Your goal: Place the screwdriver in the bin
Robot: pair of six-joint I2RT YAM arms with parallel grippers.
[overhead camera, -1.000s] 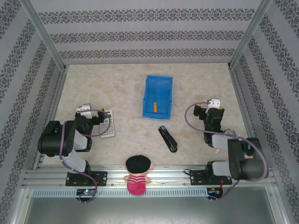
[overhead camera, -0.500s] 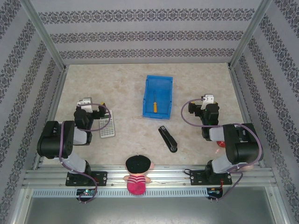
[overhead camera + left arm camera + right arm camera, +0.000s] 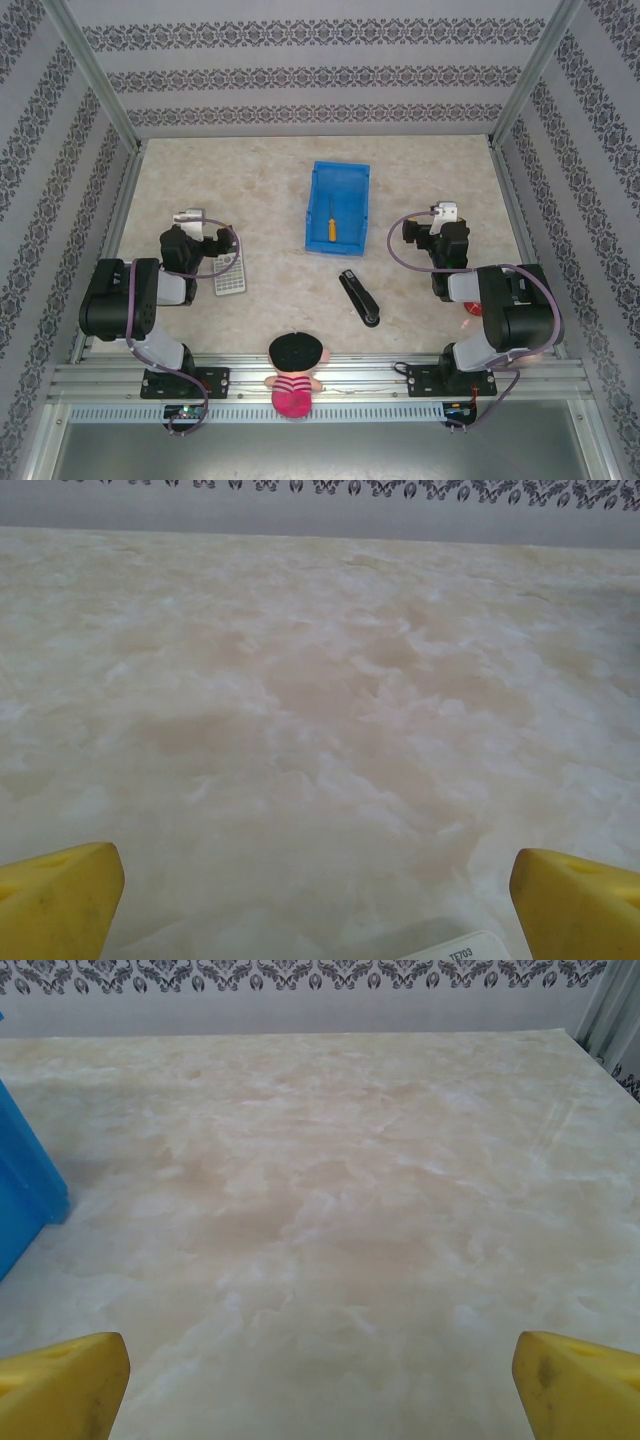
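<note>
Left tool (image 3: 318,910): the yellow fingers (image 3: 60,905) stood wide apart over bare worktop (image 3: 320,730). A corner of a calculator (image 3: 452,948) lay just inside its right finger, at the near edge of that view. From overhead, the calculator (image 3: 230,266) lay just to the right of the left tool (image 3: 190,222).

Right tool (image 3: 320,1385): the fingers (image 3: 575,1385) likewise stood wide apart over bare worktop. The blue wall of the bin (image 3: 20,1190) rose ahead and to its left.

From overhead, the bin (image 3: 340,185) sat left of the right tool (image 3: 440,215) and well right of the left tool. The screwdriver (image 3: 331,225) lay inside the bin, lengthwise on its floor, apart from both tools. A black stapler (image 3: 360,297) lay left of the right tool and nearer the arm bases, clear of the bin. A doll (image 3: 293,375) sat between the bases.
</note>
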